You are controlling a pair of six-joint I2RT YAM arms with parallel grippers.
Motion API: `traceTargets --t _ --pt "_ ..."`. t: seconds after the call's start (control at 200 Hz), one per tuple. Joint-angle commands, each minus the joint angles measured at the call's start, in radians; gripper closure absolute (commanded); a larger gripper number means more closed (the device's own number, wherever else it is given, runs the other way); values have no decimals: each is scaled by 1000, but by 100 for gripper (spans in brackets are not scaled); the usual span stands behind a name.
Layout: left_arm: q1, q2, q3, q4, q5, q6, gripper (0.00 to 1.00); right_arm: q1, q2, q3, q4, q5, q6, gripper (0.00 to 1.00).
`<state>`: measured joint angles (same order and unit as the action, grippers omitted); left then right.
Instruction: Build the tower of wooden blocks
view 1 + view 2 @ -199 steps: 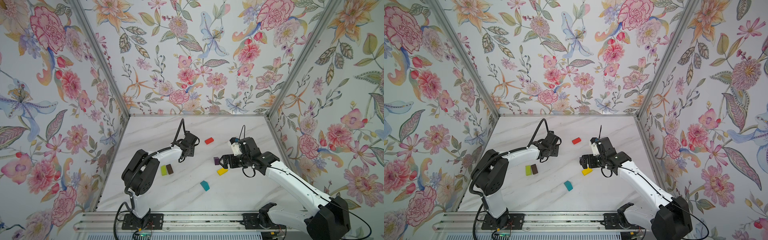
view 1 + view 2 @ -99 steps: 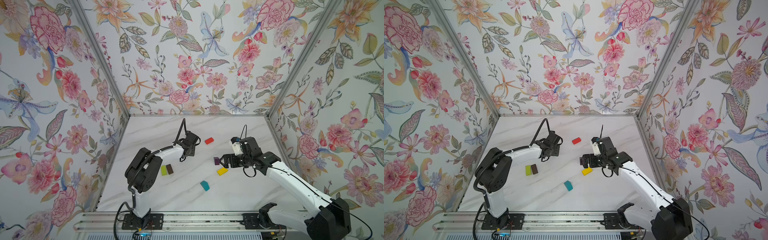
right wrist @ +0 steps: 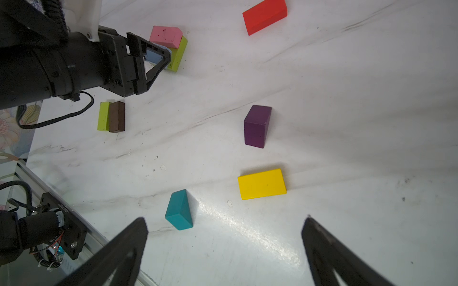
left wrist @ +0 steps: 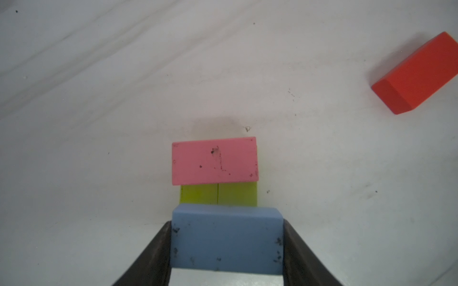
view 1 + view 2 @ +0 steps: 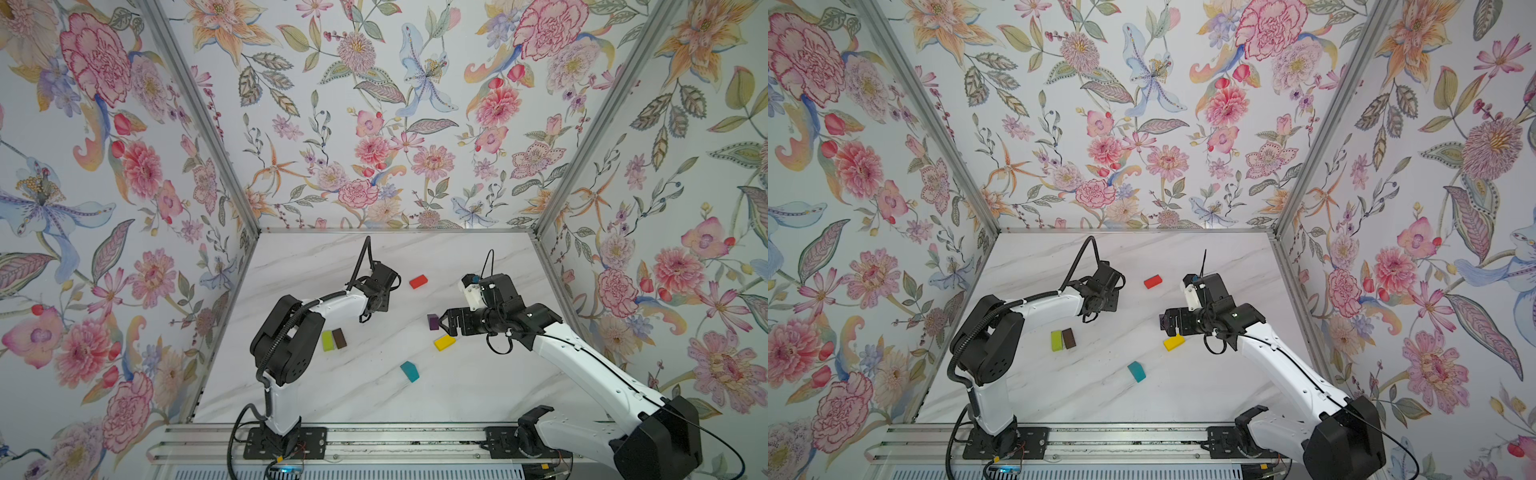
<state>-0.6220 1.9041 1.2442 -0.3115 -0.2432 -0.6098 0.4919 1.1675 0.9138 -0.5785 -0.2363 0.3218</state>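
The tower stands as two lime green blocks [image 4: 218,195] side by side with a pink block [image 4: 214,161] across their far half. My left gripper [image 4: 226,224] is shut on a light blue block [image 4: 226,240], held over the near half beside the pink one; I cannot tell whether it touches. In both top views the left wrist [image 5: 376,291] hides the tower. My right gripper [image 3: 224,220] hangs open and empty, next to the purple block [image 5: 432,321]. Loose on the table lie red [image 5: 418,281], yellow [image 5: 444,342] and teal [image 5: 409,371] wood blocks.
A lime block [image 5: 327,340] and a brown block [image 5: 339,338] lie touching, close to the left arm's elbow. Flowered walls close in the marble table [image 5: 374,399] on three sides. A metal rail [image 5: 374,446] with both arm bases runs along the front edge.
The left arm's elbow has shifted a little to the right while its gripper stays over the tower with the blue block. The right arm has barely moved.
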Motion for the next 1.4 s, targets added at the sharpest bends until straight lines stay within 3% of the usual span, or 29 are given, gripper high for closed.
traceTargets --t 0.0,1.396 --pt "15 24 14 0 -11 17 45 -7 -2 -10 -3 -11 2 1" --pt "33 67 62 -9 11 27 42 -21 8 -11 -2 -17 -2 1"
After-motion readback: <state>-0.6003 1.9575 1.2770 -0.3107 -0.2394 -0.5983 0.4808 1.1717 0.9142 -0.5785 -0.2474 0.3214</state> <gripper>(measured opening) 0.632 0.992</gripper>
